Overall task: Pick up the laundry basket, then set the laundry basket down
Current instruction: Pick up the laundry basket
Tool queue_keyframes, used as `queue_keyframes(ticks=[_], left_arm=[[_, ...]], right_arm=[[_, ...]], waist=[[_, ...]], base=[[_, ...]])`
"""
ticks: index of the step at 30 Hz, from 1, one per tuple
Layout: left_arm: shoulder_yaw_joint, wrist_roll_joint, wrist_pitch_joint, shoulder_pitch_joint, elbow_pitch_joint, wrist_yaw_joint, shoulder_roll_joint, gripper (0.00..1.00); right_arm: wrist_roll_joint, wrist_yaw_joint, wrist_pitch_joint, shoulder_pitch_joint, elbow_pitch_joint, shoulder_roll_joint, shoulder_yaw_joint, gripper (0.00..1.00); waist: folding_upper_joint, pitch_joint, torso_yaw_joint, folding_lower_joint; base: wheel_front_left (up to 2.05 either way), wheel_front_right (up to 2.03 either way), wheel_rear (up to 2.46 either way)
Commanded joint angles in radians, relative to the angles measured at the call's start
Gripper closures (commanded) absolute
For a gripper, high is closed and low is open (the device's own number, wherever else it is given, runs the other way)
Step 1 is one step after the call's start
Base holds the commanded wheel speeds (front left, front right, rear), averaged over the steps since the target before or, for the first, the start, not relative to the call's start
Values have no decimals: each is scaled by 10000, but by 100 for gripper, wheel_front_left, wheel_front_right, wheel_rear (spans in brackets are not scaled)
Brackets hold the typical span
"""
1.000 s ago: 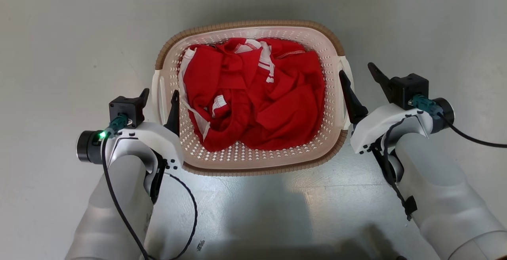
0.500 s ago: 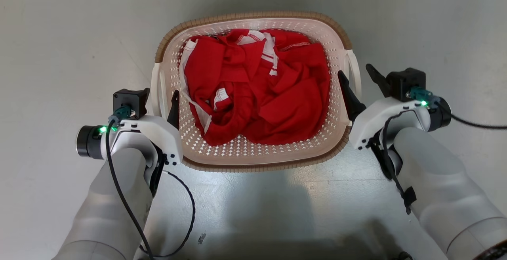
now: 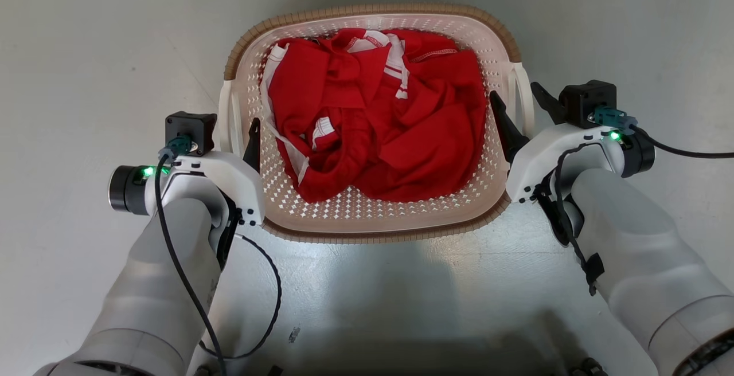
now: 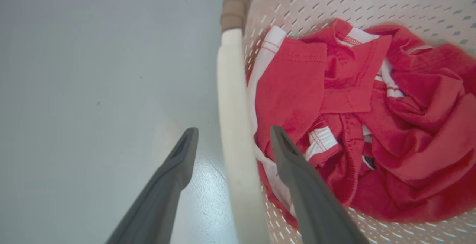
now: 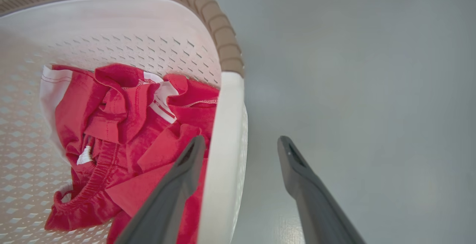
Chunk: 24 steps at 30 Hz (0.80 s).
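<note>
Grey, smooth floor [image 3: 86,49] all round, glossy, with a pale reflected glare in the lower middle of the head view; no walls or furniture in sight. Laundry basket [image 3: 373,215] sits on that floor in the upper centre of the frame, cream perforated walls, brown ribbed rim, and looks not yet lifted. Against a second ago it lies higher in the frame. That may be partly the head tilting, but the arms have also crept forward beside it. Crumpled red clothes [image 3: 390,135] with white trim fill most of its bottom. Pale forearms come up from both lower corners. Left gripper [image 3: 232,126] stands at the basket's left side, right gripper [image 3: 513,90] at its right side, both with jaws spread wide and holding nothing. Left wrist view: left gripper [image 4: 234,132] straddles the white left handle [image 4: 232,87], one finger over the clothes, one over the floor, with a gap showing on each side. Right wrist view: right gripper [image 5: 241,140] brackets the right handle [image 5: 227,125] the same way, and that handle now sits deeper between the fingers than before. Judgement: the approach is about finished, and closing both grippers on the handles comes next, before any lift. Thin black cable [image 3: 172,261] loops along the left forearm. Small green light [image 3: 148,171] glows on the left wrist.
</note>
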Motion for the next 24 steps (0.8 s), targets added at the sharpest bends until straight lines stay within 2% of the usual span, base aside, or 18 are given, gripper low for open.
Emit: queue_keyframes(ticks=[1, 12, 13, 14, 15, 16, 17, 18, 24], left_arm=[[82, -154, -37, 88, 34, 77, 306, 0], [-694, -798, 253, -253, 143, 249, 306, 0], [-767, -862, 274, -262, 135, 265, 306, 0], [-838, -925, 283, -268, 125, 278, 306, 0], [-911, -985, 296, -270, 118, 293, 306, 15], [-1005, -1026, 314, -274, 111, 304, 306, 52], [-1081, -1083, 322, -279, 98, 315, 306, 100], [-1152, -1142, 325, -284, 85, 325, 306, 100], [-1633, -1365, 231, -318, -28, 368, 306, 100]], right_arm=[[107, 31, 38, 345, 20, 164, 192, 0], [811, 31, 175, 106, 243, 164, 832, 0], [874, 31, 199, 79, 267, 164, 882, 3], [940, 31, 226, 56, 290, 164, 931, 13], [996, 31, 257, 31, 312, 164, 991, 47], [1057, 31, 291, 8, 330, 164, 1047, 56], [1114, 31, 323, -17, 348, 164, 1103, 80], [1165, 31, 337, -44, 371, 164, 1154, 100], [1489, 31, 364, -141, 556, 164, 1390, 100]], waist=[[0, 31, 6, 0], [0, 190, 40, 0], [0, 204, 48, 0], [0, 215, 58, 0], [0, 224, 69, 0], [0, 234, 81, 0], [0, 245, 91, 0], [0, 253, 100, 0], [0, 212, 140, 0]], base=[[0, 0, 0], [0, 0, 0], [0, 0, 0], [0, 0, 0], [0, 0, 0], [0, 0, 0], [0, 0, 0], [0, 0, 0], [0, 0, 0]])
